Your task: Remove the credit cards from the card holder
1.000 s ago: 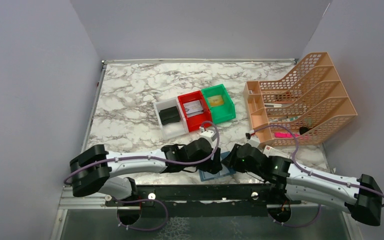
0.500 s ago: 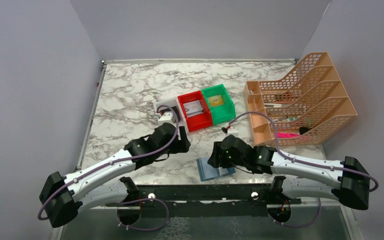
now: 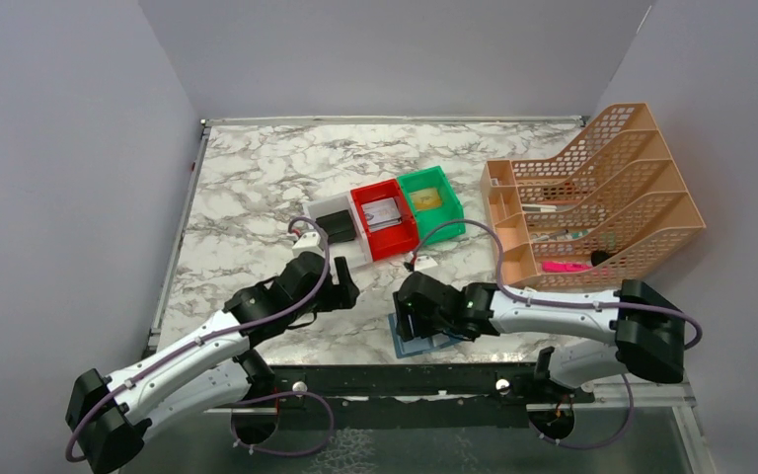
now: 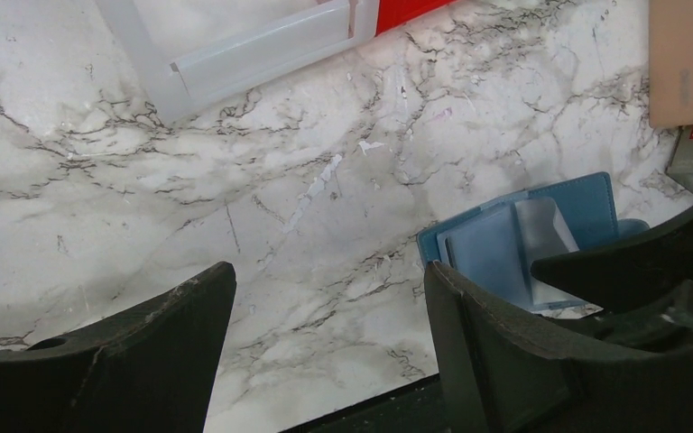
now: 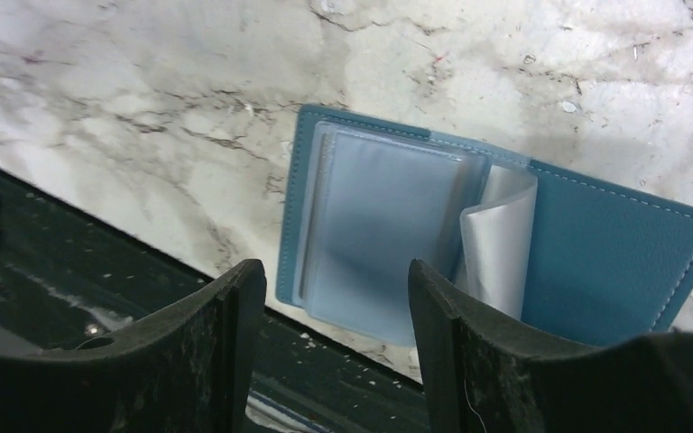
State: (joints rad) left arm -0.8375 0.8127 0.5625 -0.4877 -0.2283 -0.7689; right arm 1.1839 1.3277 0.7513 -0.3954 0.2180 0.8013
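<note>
One open card holder [image 5: 595, 262] lies flat by two tools, left tool [image 4: 325, 298] and right tool [image 5: 334, 289] both spread.

Top external: a fixed camera high behind the arm bases, looking forward and down over the whole marble table [image 3: 247, 197]. Left wrist: close above the tabletop, looking down between the fingers of the left gripper [image 4: 327, 271]; right wrist: nearer still, looking down past the right gripper [image 5: 334, 266]. All three views share the card holder [image 3: 424, 343] by the table's near edge.
</note>
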